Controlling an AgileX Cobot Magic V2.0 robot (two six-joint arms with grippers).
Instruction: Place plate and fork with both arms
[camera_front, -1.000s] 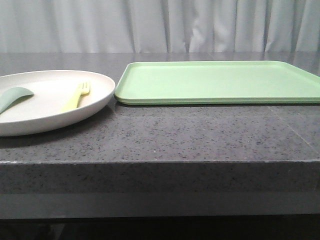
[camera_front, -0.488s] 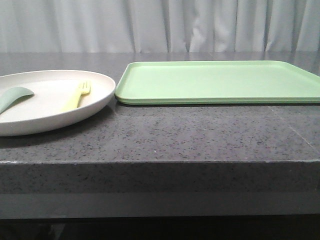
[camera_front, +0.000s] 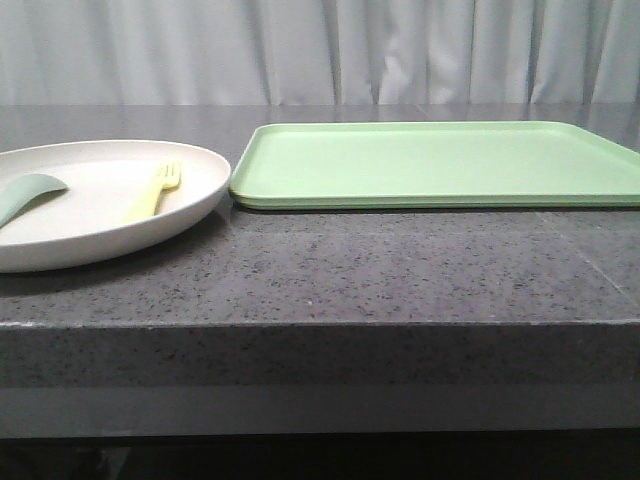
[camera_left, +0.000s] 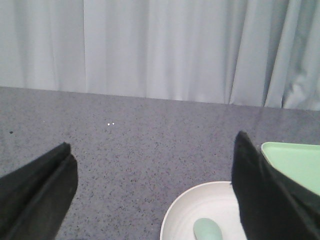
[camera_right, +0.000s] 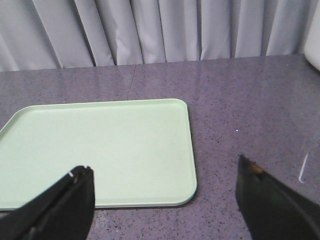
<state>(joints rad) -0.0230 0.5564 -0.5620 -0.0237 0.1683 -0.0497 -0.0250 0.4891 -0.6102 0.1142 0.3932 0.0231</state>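
Observation:
The cream plate (camera_front: 205, 185) lies at the table's left, beside the tray. The pale yellow fork (camera_front: 154, 191) lies in it, tines pointing away. A muted green spoon (camera_front: 25, 193) lies in the plate too. In the left wrist view the plate's rim (camera_left: 172, 220) and the spoon's bowl (camera_left: 209, 231) show; the fork is hidden there. My left gripper (camera_left: 152, 150) is open and empty, above the table beside the plate. My right gripper (camera_right: 165, 170) is open and empty, above the tray's near right corner. Neither gripper shows in the front view.
A flat light green tray (camera_front: 440, 160) lies at the middle and right of the dark speckled table (camera_front: 380, 270); it also shows in the right wrist view (camera_right: 100, 150). A grey curtain (camera_front: 320, 50) hangs behind. The table's front edge (camera_front: 320, 322) is near.

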